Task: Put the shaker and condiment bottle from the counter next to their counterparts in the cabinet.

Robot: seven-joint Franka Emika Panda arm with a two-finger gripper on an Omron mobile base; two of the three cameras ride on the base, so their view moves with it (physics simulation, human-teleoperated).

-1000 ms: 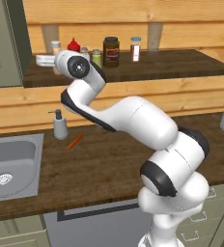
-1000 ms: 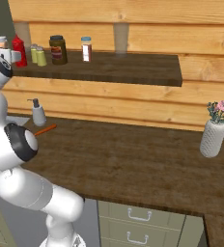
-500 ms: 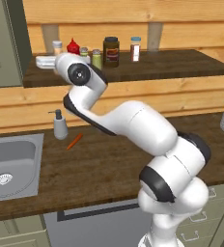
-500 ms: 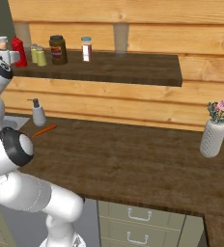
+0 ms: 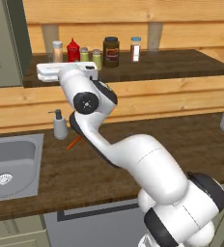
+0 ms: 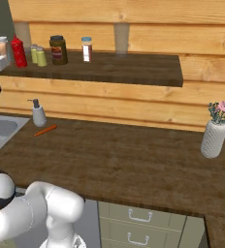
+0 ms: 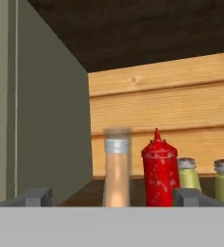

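Left base view: white arm rises from the lower right and reaches up and left to the front edge of the dark brown wooden shelf board (image 5: 172, 65) of the open cabinet. On the shelf's left end stand, left to right: slim condiment bottle with white cap and peach-orange upper part (image 5: 58, 51), red pointed-cap squeeze bottle (image 5: 73, 50), pale yellow-green shaker with silver cap (image 5: 84, 54), olive-yellow shaker with grey cap (image 5: 97, 59), dark brown jar (image 5: 111, 51), white-labelled blue-capped jar (image 5: 135, 49). Grey-green cabinet door (image 5: 5, 43) stands at far left. Below, on the long dark brown wooden table (image 5: 181, 140): grey pump soap dispenser (image 5: 60, 124), small orange stick (image 5: 74, 143) just right of it, steel sink (image 5: 12, 164) at left.

Right base view: same row at the shelf's left end; condiment bottle touching or just beside the red bottle, cannot tell which. White vase with pink flowers (image 6: 216, 135) stands far right on the table.

Hand view: pincer (image 7: 115, 197) stands wide, holding nothing, two dark finger tips (image 7: 34, 197) apart at the bottom. The condiment bottle stands upright on the shelf between them, red squeeze bottle just right of it, both shakers further right. Light wood plank back behind.
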